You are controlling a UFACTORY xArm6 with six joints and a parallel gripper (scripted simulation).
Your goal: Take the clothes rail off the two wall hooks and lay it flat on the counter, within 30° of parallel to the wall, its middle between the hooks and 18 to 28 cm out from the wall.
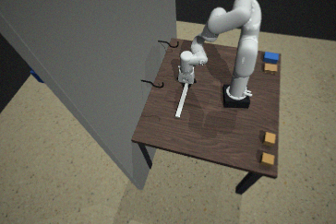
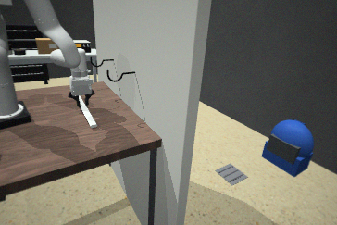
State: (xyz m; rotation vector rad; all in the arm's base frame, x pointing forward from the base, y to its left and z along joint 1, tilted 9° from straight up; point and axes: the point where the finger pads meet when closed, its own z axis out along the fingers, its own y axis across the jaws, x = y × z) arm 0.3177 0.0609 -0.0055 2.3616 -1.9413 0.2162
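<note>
The white clothes rail [image 1: 182, 102] [image 2: 88, 112] lies low on the dark wooden counter [image 1: 217, 123] [image 2: 56, 143], roughly parallel to the grey wall [image 1: 88, 50] [image 2: 148, 41] and a short way out from it. My gripper [image 1: 186, 80] [image 2: 80, 97] is shut on the rail's far end, right at the counter surface. The two black wall hooks, the near hook [image 1: 153, 83] [image 2: 121, 76] and the far hook [image 1: 167, 43] [image 2: 101, 62], stick out of the wall and are bare. The rail sits off the hooks, between them along the wall.
The arm's black base [image 1: 236, 98] [image 2: 11, 118] stands mid-counter. Small orange blocks [image 1: 270, 138] [image 1: 268, 159] [image 1: 270, 67] and a blue block [image 1: 271, 56] lie along the counter's far edge from the wall. A blue object [image 2: 289, 146] sits on the floor.
</note>
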